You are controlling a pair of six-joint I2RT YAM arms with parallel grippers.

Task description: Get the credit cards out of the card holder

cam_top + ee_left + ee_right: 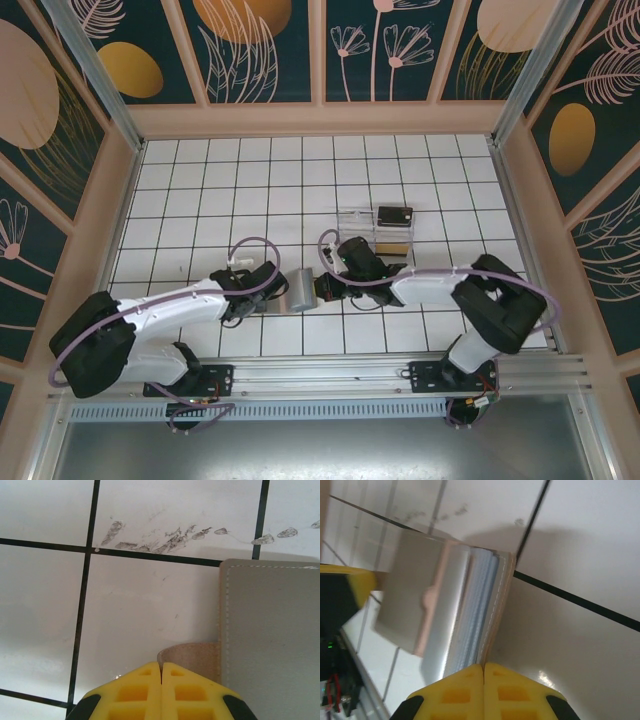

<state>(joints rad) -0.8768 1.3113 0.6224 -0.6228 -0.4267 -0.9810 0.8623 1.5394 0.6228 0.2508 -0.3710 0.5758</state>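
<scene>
The grey card holder (297, 291) lies on the tiled table between both grippers. My left gripper (161, 666) is shut on its tan strap tab (195, 655), with the grey cover (272, 640) stretching away to the right. My right gripper (483, 666) is shut on the stitched edge of the opposite cover (501, 595). The holder stands slightly parted, with blue-grey inner layers (475, 605) showing. I cannot make out any cards inside it. A dark credit card (395, 215) and a tan one (393, 243) rest at the clear tray.
The clear plastic tray (358, 225) stands just behind the right gripper (326, 288). Dark smudges (165, 537) mark the tile beyond the left gripper (264, 290). Wooden walls ring the white tiled table; the arm bases sit at the near edge.
</scene>
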